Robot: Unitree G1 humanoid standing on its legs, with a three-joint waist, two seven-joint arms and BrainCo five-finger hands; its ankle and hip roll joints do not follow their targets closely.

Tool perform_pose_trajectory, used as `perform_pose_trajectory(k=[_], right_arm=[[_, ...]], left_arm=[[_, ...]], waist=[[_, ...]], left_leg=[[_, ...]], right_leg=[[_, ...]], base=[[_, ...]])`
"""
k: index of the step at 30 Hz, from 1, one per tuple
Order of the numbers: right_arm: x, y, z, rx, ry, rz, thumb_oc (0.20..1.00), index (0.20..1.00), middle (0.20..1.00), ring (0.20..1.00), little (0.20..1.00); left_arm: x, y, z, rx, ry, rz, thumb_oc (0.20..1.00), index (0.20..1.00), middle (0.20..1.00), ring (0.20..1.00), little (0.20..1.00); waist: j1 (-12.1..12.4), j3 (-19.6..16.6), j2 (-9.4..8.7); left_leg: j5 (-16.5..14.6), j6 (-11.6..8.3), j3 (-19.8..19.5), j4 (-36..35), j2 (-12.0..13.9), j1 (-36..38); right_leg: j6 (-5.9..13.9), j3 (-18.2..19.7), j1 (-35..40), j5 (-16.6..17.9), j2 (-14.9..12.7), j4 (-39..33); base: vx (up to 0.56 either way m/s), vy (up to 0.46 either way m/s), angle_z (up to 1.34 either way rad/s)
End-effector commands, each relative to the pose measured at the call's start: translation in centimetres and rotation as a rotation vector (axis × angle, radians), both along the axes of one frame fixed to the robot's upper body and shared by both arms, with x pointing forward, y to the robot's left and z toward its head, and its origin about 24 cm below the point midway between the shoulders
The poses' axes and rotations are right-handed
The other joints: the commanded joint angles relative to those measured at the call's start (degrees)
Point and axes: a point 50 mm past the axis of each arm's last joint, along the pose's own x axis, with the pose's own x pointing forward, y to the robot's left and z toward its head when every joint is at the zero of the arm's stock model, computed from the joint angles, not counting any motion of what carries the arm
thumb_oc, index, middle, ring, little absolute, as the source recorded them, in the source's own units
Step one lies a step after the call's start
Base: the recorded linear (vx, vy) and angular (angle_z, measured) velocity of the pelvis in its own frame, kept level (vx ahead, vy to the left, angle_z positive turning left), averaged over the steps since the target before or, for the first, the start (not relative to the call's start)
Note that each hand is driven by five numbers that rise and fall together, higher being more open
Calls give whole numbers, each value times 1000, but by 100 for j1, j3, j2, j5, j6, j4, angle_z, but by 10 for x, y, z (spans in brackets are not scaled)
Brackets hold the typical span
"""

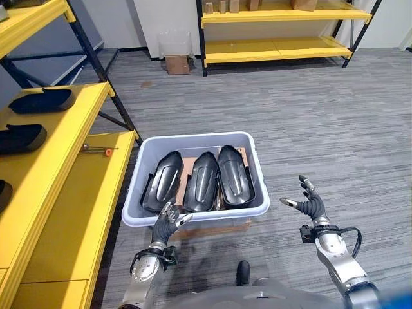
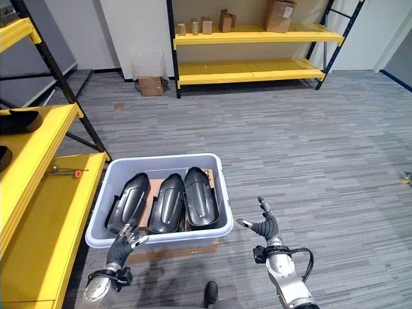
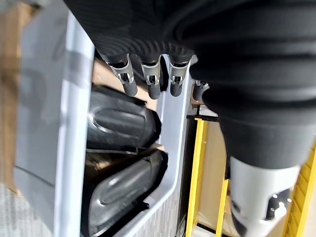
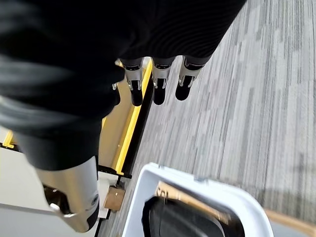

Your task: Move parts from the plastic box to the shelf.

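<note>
Three glossy black moulded parts [image 1: 201, 180] in grey plastic box [image 1: 193, 217] | both hands [image 1: 168, 220] [image 1: 308, 201] relaxed, empty

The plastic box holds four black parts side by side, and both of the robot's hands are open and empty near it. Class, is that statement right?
Not quite. The plastic box holds three black parts, not four, as the left eye view shows. The rest stands: they lie side by side, and the left hand and right hand are open and empty near the box.
</note>
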Motion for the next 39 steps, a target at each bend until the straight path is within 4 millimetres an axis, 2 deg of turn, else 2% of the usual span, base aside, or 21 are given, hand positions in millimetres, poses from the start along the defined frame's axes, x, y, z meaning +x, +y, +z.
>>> perform_pose_trajectory(k=[1, 4, 6, 9, 13, 15, 16, 17, 19, 20, 21, 22, 23, 24, 26, 27, 28, 30, 33, 35, 39], right_arm=[[13, 4, 18, -20, -124, 13, 1000, 1000, 1000, 1000, 1000], [14, 0, 20, 6, -141, -52, 1000, 1000, 1000, 1000, 1000], [15, -6, 21, 17, -145, -91, 1000, 1000, 1000, 1000, 1000], [17, -10, 26, -8, -164, -66, 1000, 1000, 1000, 1000, 1000], [16, -12, 30, -34, -178, -33, 1000, 1000, 1000, 1000, 1000], [15, -14, 33, -36, -196, -28, 1000, 1000, 1000, 1000, 1000], [15, -15, 38, -38, -219, -21, 1000, 1000, 1000, 1000, 1000], [16, -13, 39, -41, -221, -18, 1000, 1000, 1000, 1000, 1000], [18, -10, 39, -51, -215, -15, 1000, 1000, 1000, 1000, 1000], [22, -8, 42, -57, -223, 4, 1000, 1000, 1000, 1000, 1000], [25, -8, 45, -62, -229, 11, 1000, 1000, 1000, 1000, 1000], [27, -9, 48, -64, -233, 15, 1000, 1000, 1000, 1000, 1000], [29, -11, 51, -68, -235, 19, 1000, 1000, 1000, 1000, 1000], [29, -13, 52, -73, -235, 22, 1000, 1000, 1000, 1000, 1000], [30, -17, 53, -77, -224, 35, 1000, 1000, 1000, 1000, 1000], [30, -17, 53, -79, -218, 38, 1000, 1000, 1000, 1000, 1000], [29, -18, 52, -92, -218, 42, 1000, 1000, 1000, 1000, 1000], [28, -21, 52, -85, -219, 22, 1000, 1000, 1000, 1000, 1000], [32, -23, 58, -67, -252, 7, 1000, 1000, 1000, 1000, 1000], [36, -22, 63, -49, -275, -2, 1000, 1000, 1000, 1000, 1000], [47, -4, 77, -30, -366, 15, 1000, 1000, 1000, 1000, 1000]], left_arm=[[7, 4, 15, -8, -101, -1, 1000, 1000, 1000, 1000, 1000], [4, 5, 8, -85, -48, 69, 1000, 1000, 1000, 1000, 1000], [4, 7, 8, -56, -59, 80, 1000, 1000, 1000, 1000, 1000], [12, 7, 17, -47, -115, 93, 1000, 1000, 1000, 1000, 1000], [21, 15, 32, -3, -192, 149, 1000, 1000, 1000, 1000, 1000], [22, 23, 38, 52, -216, 209, 1000, 1000, 1000, 1000, 1000], [25, 31, 44, 107, -233, 274, 1000, 1000, 1000, 1000, 1000], [25, 33, 45, 122, -232, 296, 1000, 1000, 1000, 1000, 1000], [25, 36, 44, 134, -231, 328, 1000, 1000, 1000, 1000, 1000], [23, 37, 44, 121, -230, 339, 1000, 1000, 1000, 1000, 1000], [22, 39, 43, 114, -231, 339, 1000, 1000, 1000, 1000, 1000], [21, 40, 43, 116, -231, 330, 1000, 1000, 1000, 1000, 1000], [21, 39, 42, 117, -232, 323, 1000, 1000, 1000, 1000, 1000], [21, 38, 42, 112, -232, 317, 1000, 1000, 1000, 1000, 1000], [24, 34, 41, 104, -226, 282, 1000, 1000, 1000, 1000, 1000], [25, 30, 41, 102, -225, 257, 1000, 1000, 1000, 1000, 1000], [26, 25, 40, 100, -215, 227, 1000, 1000, 1000, 1000, 1000], [24, 21, 36, 94, -209, 200, 1000, 1000, 1000, 1000, 1000], [22, 21, 39, 104, -230, 169, 1000, 1000, 1000, 1000, 1000], [24, 22, 42, 109, -252, 167, 1000, 1000, 1000, 1000, 1000], [36, 25, 58, 130, -315, 155, 1000, 1000, 1000, 1000, 1000]], waist=[[9, -45, -208], [-6, -7, -197], [-22, 0, -188], [-64, 72, -120], [-134, 121, -41], [-146, 150, -4], [-142, 244, 13], [-125, 297, 15], [-87, 381, 48], [-64, 417, 120], [-46, 446, 129], [-35, 464, 127], [-40, 480, 127], [-49, 496, 148], [-96, 490, 240], [-104, 499, 276], [-121, 533, 319], [-119, 569, 351], [-82, 657, 323], [-42, 724, 286], [171, 982, 122]], left_leg=[[246, 84, -13, -65, -215, -324], [219, 84, -50, 60, -172, -352], [195, 78, -57, 159, -145, -367], [321, 20, -46, 461, -75, -491], [308, 2, 36, 766, -43, -578], [457, -43, 59, 1177, -5, -743], [492, -42, 13, 1750, -44, -1054], [564, -63, -53, 1961, -24, -1197], [779, -154, -154, 1905, 163, -1339], [1336, -354, -342, 1118, 585, -1308], [1733, -461, -499, 763, 830, -1371], [1981, -522, -603, 500, 1081, -1473], [2061, -551, -617, 404, 1198, -1524], [2058, -564, -615, 373, 1259, -1549], [1661, -553, -451, 236, 1215, -1384], [1646, -590, -468, 291, 1189, -1391], [1388, -582, -430, 323, 1063, -1348], [1141, -538, -451, 401, 873, -1324], [846, -389, -511, 441, 550, -1340], [783, -324, -528, 458, 433, -1412], [723, -199, -570, 545, 242, -1759]], right_leg=[[449, 127, 12, -245, -305, 726], [400, 168, 35, -397, -278, 915], [352, 146, 37, -511, -263, 1046], [252, 137, 3, -647, -237, 1230], [180, 147, -59, -778, -258, 1403], [106, 130, -119, -865, -276, 1534], [32, 157, -239, -957, -307, 1752], [5, 193, -272, -980, -296, 1823], [-7, 255, -334, -1037, -265, 1952], [38, 327, -377, -1126, -266, 2040], [50, 376, -345, -1168, -309, 2046], [59, 436, -313, -1216, -399, 2067], [60, 461, -300, -1254, -474, 2099], [65, 484, -321, -1296, -551, 2175], [137, 459, -483, -1346, -709, 2393], [159, 466, -562, -1335, -767, 2467], [218, 496, -622, -1300, -846, 2525], [313, 603, -668, -1185, -904, 2483], [464, 742, -708, -926, -959, 2239], [518, 762, -714, -794, -976, 2048], [605, 675, -739, -527, -981, 1591]], base=[[112, -108, 12], [153, -150, 1], [134, -141, -6], [88, -101, -5], [85, -84, -1], [34, -57, 1], [-12, -41, 2], [-23, -19, 7], [-2, 162, -1], [10, 433, -1], [13, 581, 36], [-14, 450, 38], [-8, 420, 14], [-15, 402, -46], [-31, 388, -52], [-24, 359, -34], [-10, 298, -34], [8, 247, -18], [-21, 165, 2], [-86, 93, 7], [-110, 4, 25]])
